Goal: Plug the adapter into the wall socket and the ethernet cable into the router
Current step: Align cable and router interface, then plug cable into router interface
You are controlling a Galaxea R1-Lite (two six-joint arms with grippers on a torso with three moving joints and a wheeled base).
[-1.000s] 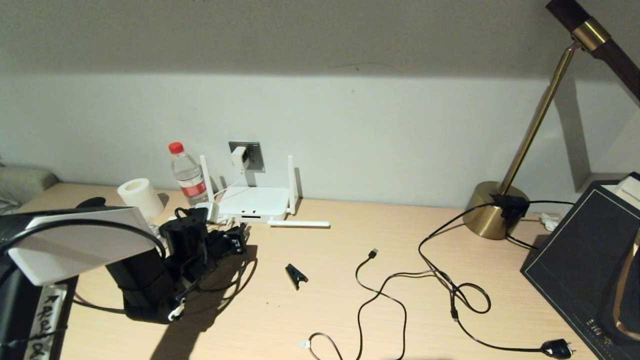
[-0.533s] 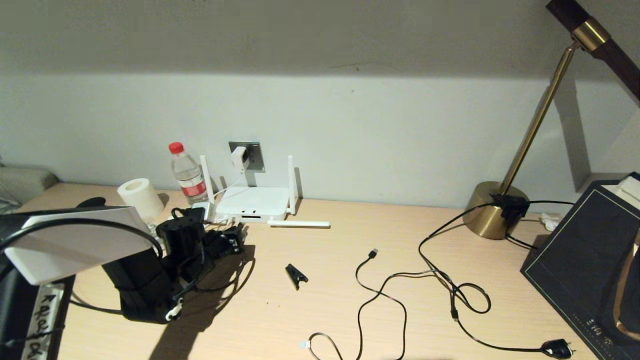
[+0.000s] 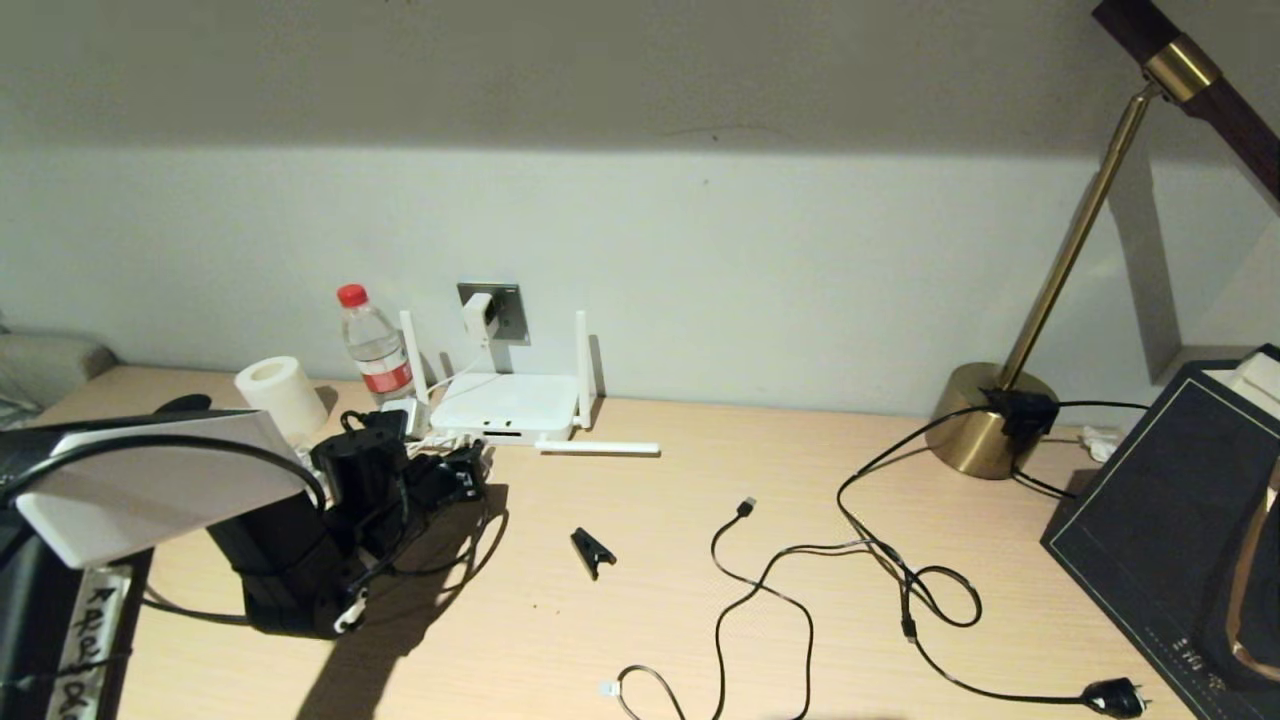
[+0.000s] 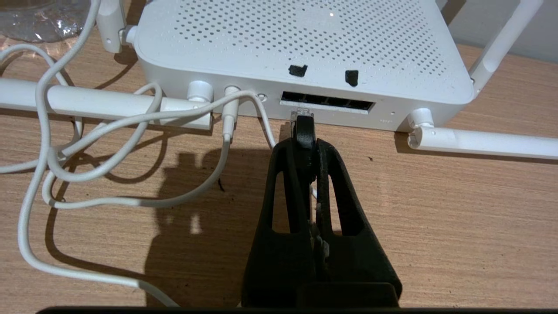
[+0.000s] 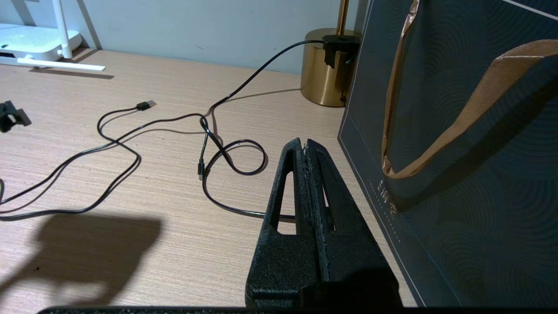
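The ethernet cable [image 4: 304, 128] sat pinched between the two black fingers of my left gripper [image 4: 305, 146], its clear clip tip just at the lower edge of the dark port slot on the router [image 4: 301, 52]; whether the tip touched the slot, I could not tell. The router lay flat on the wooden desk [image 3: 700, 560] against the wall, two antennas upright and two folded down along the desk. A thin white cord [image 4: 109, 126] looped beside my fingers and ran into a round jack next to the port slot. Behind the router, the adapter [image 3: 478, 315] was seated in the wall socket [image 3: 510, 300], its white cord trailing down toward the router.

To the router's left stood a water bottle [image 3: 375, 350] with a red cap and a white paper roll [image 3: 280, 395]. A small black clip [image 3: 592, 551] lay near the desk's middle, with a thin black USB cable [image 3: 760, 590] and a black cord ending in a black plug [image 3: 1115, 697] snaking well apart to the right, near the brass lamp [image 3: 990, 420].

My right gripper [image 5: 305, 148] hovered over the desk on the far right, fingers pressed together on nothing, just beside a dark paper bag [image 5: 457, 174] with a brown handle.
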